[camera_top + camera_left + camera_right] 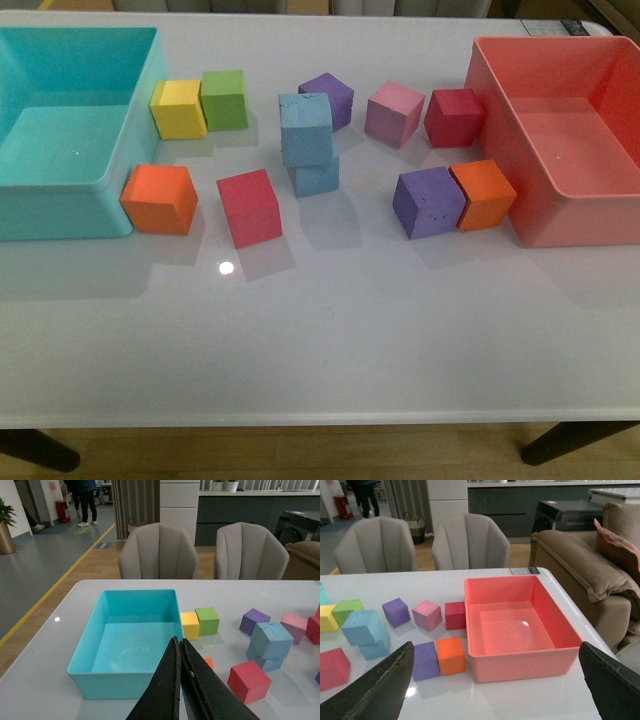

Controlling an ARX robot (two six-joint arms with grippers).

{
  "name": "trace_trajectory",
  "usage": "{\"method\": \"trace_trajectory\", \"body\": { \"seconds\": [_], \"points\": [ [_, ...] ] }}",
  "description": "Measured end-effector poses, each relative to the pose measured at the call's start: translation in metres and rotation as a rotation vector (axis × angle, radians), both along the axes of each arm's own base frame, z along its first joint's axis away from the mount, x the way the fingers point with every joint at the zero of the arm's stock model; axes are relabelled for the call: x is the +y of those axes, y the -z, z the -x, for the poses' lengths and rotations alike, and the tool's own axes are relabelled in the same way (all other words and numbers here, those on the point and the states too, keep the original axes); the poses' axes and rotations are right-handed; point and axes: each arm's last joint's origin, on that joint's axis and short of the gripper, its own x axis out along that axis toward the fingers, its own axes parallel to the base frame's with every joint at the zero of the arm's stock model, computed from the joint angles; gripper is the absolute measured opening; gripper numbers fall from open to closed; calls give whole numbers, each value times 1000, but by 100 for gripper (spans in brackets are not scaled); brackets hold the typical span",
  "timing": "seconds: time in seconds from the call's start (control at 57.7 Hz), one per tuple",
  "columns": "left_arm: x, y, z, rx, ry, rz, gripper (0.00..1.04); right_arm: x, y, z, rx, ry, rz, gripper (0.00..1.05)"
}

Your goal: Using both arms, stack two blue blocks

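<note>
Two stacked blue blocks [307, 142], beyond both claws.

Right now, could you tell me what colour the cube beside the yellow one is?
Green; it shows best in the front view.

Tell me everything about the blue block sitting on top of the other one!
The top blue block is a light sky-blue foam cube with matte, slightly pitted faces, the same size as the other cubes. It rests on the second blue block, twisted and shifted so that it overhangs it. The pair stands mid-table, just in front of a purple cube. No gripper touches it: the left gripper is shut and the right gripper is open, both away from it.
</note>
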Motion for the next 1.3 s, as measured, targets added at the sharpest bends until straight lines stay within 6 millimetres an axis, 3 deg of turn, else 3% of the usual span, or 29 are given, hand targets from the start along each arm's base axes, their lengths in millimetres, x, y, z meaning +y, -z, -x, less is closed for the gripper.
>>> {"method": "trace_trajectory", "body": {
  "seconds": [0.433, 0.797, 1.299],
  "points": [
    [0, 4, 16, 10, 0, 0, 2, 0, 0, 0, 0, 0, 0, 96],
    [0, 3, 16, 5, 0, 0, 2, 0, 0, 0, 0, 0, 0, 96],
    [0, 3, 16, 5, 0, 0, 91, 0, 0, 0, 0, 0, 0, 96]
  ]
}}
